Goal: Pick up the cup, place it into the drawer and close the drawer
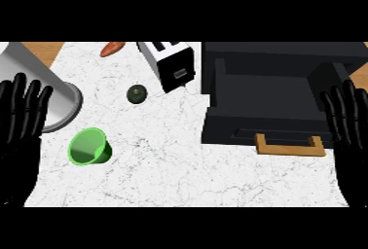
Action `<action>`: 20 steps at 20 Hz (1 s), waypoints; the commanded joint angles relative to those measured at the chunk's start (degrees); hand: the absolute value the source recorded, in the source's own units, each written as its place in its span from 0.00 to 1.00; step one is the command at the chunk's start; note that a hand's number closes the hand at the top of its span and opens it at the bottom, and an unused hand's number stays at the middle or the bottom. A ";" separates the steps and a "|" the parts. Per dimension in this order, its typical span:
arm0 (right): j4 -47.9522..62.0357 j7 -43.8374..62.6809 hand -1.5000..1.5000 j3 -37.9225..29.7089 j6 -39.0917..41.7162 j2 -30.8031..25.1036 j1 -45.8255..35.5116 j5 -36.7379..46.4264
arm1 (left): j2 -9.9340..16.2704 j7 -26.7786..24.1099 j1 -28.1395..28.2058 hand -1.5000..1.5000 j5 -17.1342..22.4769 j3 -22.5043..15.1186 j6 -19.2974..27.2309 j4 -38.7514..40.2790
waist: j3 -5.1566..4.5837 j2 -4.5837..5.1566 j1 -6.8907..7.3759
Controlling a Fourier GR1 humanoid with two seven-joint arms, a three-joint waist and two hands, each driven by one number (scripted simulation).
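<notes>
A green cup [90,146] stands upright on the white marble counter at the lower left, its mouth up. A black drawer unit [277,68] stands at the right with its drawer [266,97] pulled open toward me, a wooden handle [290,146] on its front. My left hand [22,114] shows at the left edge, fingers straight and up, left of the cup and apart from it. My right hand [350,116] shows at the right edge beside the drawer's front corner, fingers straight, holding nothing.
A grey metal pot [54,104] lies at the left, just behind the cup. A dark green round vegetable [137,93] sits mid-counter. A black and white box [170,63] stands behind it. An orange sweet potato lies at the back edge.
</notes>
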 commanded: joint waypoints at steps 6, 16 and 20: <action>2.86 3.87 0.00 -0.34 0.46 0.31 -4.74 -1.35 | 4.65 -8.44 3.14 0.00 9.79 9.02 -9.88 4.95 | 0.86 0.42 -2.01; 1.27 8.82 0.00 1.48 1.95 2.17 -3.57 -6.28 | -0.65 -2.55 0.73 0.00 15.40 7.55 -7.79 9.23 | 0.88 0.40 -2.17; 1.95 6.20 0.00 -1.21 4.91 0.67 -2.16 -8.75 | 0.36 0.74 2.72 0.00 16.11 8.30 -8.40 4.70 | 0.89 0.37 -2.11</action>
